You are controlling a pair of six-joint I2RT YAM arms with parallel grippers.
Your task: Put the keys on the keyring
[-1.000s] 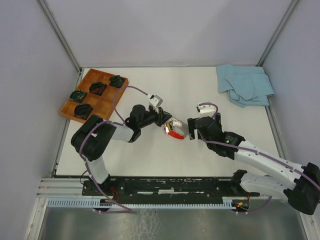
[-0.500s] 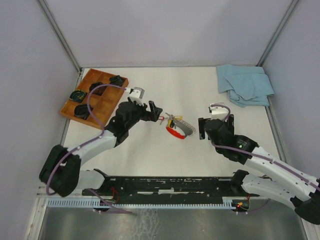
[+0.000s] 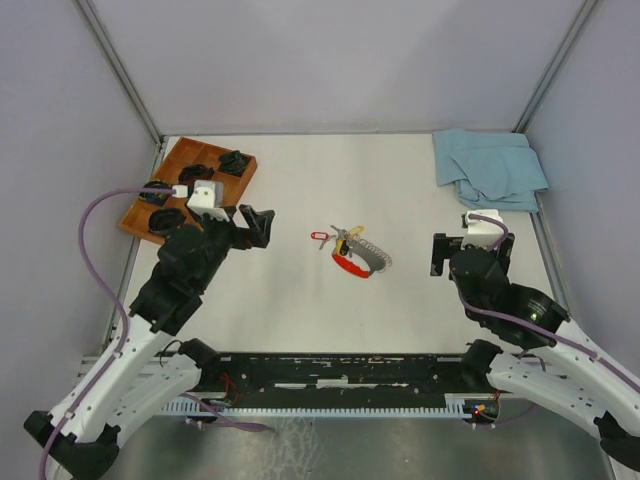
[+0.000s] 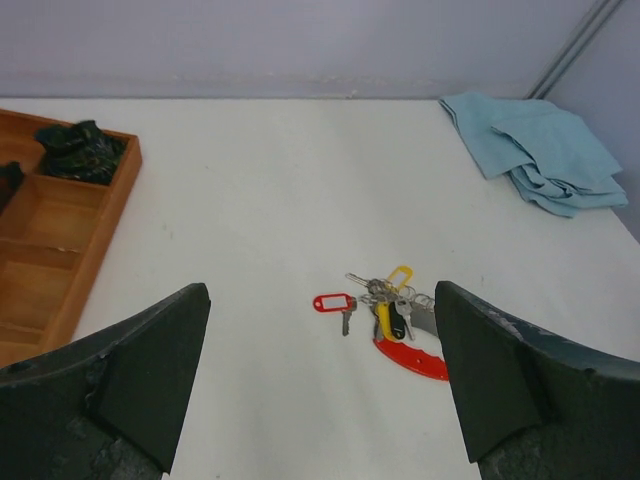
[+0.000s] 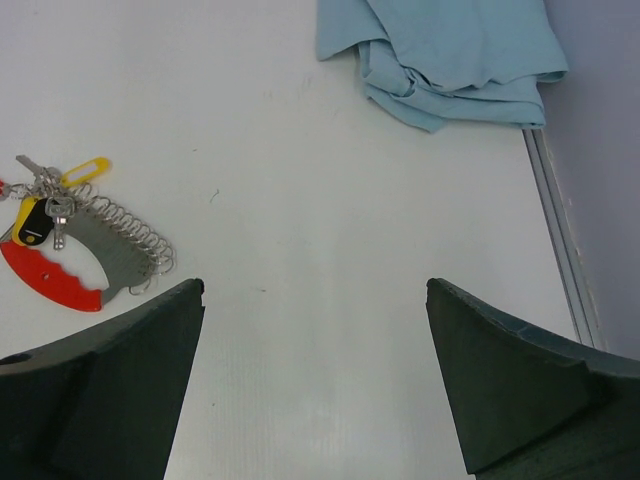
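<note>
The keys [image 3: 345, 238] lie in a small bunch on the white table, mid-scene, silver with one yellow head [image 4: 384, 318] and a yellow tag. They sit together with the keyring [image 3: 353, 268], whose curved red strap [image 4: 410, 358], coiled cord [image 5: 128, 238] and small red oval tag [image 4: 332, 302] lie flat. Whether the keys are threaded on the ring is too small to tell. My left gripper [image 3: 256, 226] stands open, left of the bunch and apart from it, holding nothing. To the right of the bunch my right gripper [image 3: 440, 255] is open too and holds nothing.
A wooden compartment tray [image 3: 192, 152] with black coiled items [image 3: 235, 161] stands at the back left, beside my left arm. A crumpled blue cloth [image 3: 488, 168] lies at the back right. Grey walls close in the table on three sides.
My left gripper has opened and let go of the bunch, which now lies on the table. Both arms have drawn back from it, the left one leftward, the right one rightward.
</note>
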